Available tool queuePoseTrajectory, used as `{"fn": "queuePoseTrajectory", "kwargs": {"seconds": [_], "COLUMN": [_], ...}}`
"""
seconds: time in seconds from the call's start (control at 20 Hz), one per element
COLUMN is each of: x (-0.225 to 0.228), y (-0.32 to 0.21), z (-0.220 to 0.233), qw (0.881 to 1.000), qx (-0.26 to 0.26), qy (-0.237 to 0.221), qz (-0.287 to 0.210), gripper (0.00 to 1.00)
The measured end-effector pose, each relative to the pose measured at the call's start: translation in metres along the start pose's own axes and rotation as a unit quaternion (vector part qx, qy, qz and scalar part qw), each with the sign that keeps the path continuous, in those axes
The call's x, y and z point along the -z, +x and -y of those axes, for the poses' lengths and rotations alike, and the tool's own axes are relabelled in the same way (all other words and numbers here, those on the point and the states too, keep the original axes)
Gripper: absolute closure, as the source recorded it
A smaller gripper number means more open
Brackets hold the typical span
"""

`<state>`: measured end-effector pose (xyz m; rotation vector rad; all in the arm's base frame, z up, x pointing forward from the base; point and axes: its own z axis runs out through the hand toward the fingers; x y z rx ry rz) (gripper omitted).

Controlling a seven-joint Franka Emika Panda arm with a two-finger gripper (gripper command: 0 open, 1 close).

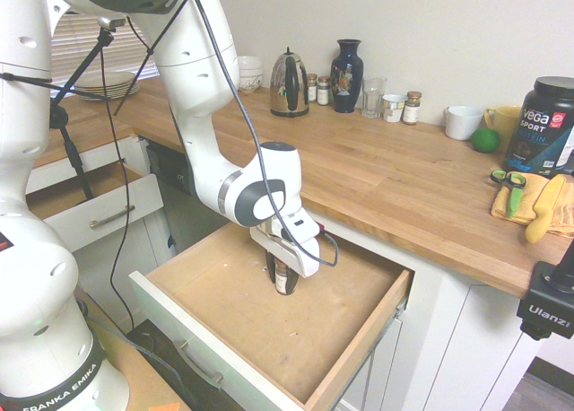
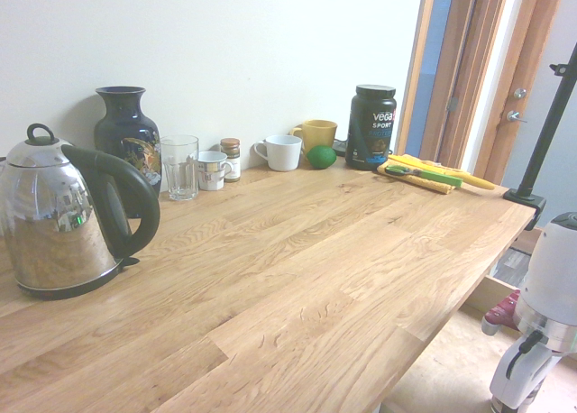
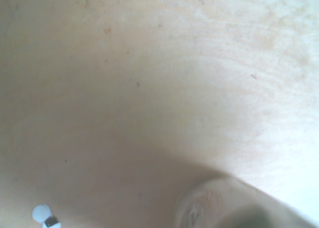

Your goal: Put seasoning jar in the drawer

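The wide white-fronted drawer [image 1: 224, 371] stands pulled out, its plain wooden bottom [image 1: 269, 339] bare. The seasoning jar [image 1: 286, 284], small clear glass with a pale label and dark contents, stands upright on that bottom near the middle, a little towards the back. My gripper [image 1: 282, 278] reaches straight down into the drawer, its dark fingers close against the jar's sides and shut on it. The jar's lid is hidden between the fingers. The wrist view shows the drawer's bottom [image 3: 149, 88] up close and a blurred jar [image 3: 219, 208]. In the second exterior view only the hand's white housing [image 2: 532, 368] shows.
A smaller white drawer [image 1: 99, 215] is open to the left. On the wooden counter [image 1: 377, 178] behind are a kettle [image 1: 289, 84], a dark vase [image 1: 347, 75], brown-lidded jars [image 1: 412, 108], a glass, mugs, a lime, a black tub [image 1: 545, 124] and a yellow cloth with scissors [image 1: 511, 185].
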<state>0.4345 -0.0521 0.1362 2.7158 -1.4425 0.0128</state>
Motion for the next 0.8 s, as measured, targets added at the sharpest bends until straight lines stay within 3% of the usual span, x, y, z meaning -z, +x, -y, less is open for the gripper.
{"fn": "queuePoseTrajectory", "kwargs": {"seconds": [0.45, 0.8], "x": [0.028, 0.064], "y": [0.004, -0.006], "z": [-0.001, -0.027], "qw": [1.0, 0.999], "qx": [0.0, 0.0], "qy": [0.022, 0.042], "qz": [-0.011, -0.013], "gripper": [0.0, 0.0]}}
